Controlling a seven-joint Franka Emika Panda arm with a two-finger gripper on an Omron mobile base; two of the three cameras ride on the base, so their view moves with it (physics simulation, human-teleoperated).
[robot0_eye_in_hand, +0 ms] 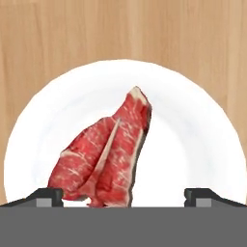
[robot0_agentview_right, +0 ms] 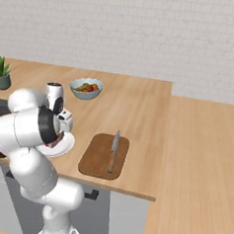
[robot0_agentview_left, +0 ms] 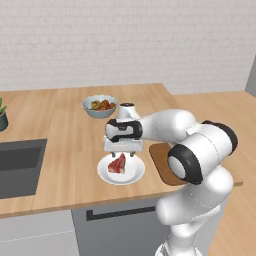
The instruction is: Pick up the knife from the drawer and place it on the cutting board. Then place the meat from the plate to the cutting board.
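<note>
We find even, bright, diffuse light in all views, with no glare. Shadows are faint: a soft one beside the meat (robot0_eye_in_hand: 107,152) on the plate (robot0_eye_in_hand: 193,140). Rendering is slightly soft and low in detail, with no edge distortion.
</note>
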